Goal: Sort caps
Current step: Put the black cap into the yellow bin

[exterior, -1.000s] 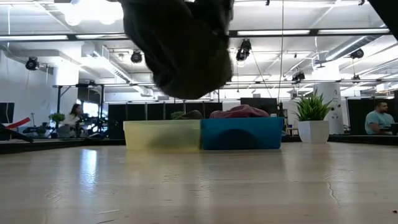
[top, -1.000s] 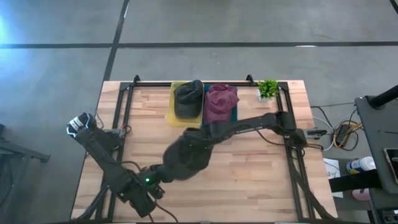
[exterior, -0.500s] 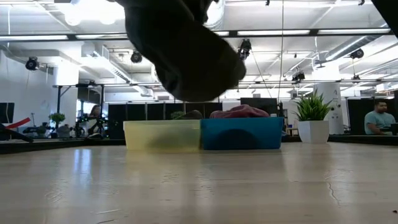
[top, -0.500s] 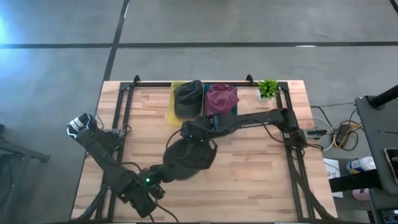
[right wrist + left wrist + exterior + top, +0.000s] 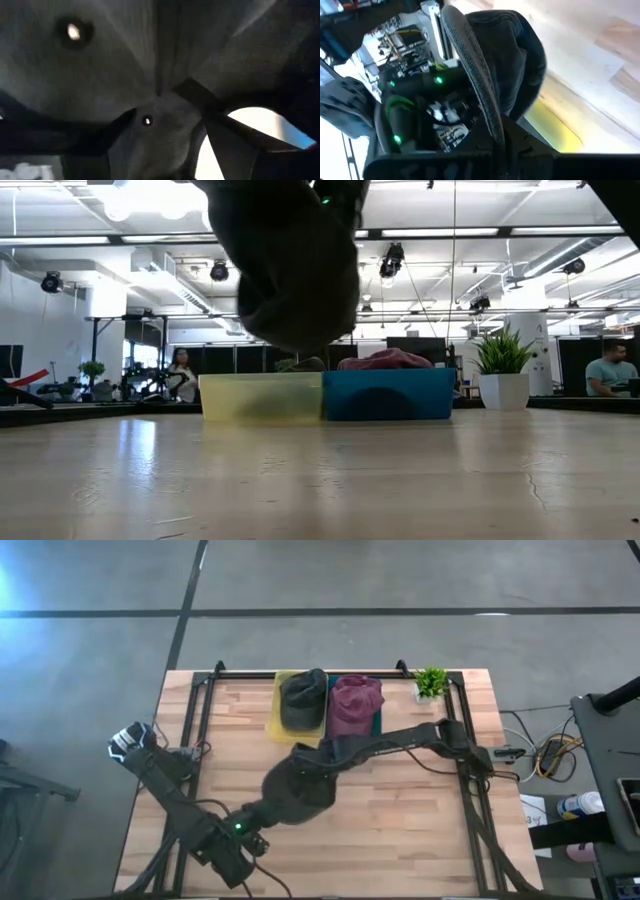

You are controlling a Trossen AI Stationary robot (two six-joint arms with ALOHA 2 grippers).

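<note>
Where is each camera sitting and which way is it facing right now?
High: overhead, straight down; both arms meet at the dark cap mid-table.
Low: table height, looking level across to the yellow bin and blue bin; the cap hangs above.
Left wrist: on the left arm, facing the cap's brim; left gripper clamps it.
Right wrist: on the right arm, pressed into the cap's inside.
Shared: all four see that cap.

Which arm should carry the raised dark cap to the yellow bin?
Left. The left gripper is shut on the dark cap, held off the table; the right gripper is open at it. The yellow bin sits just beyond.
</note>
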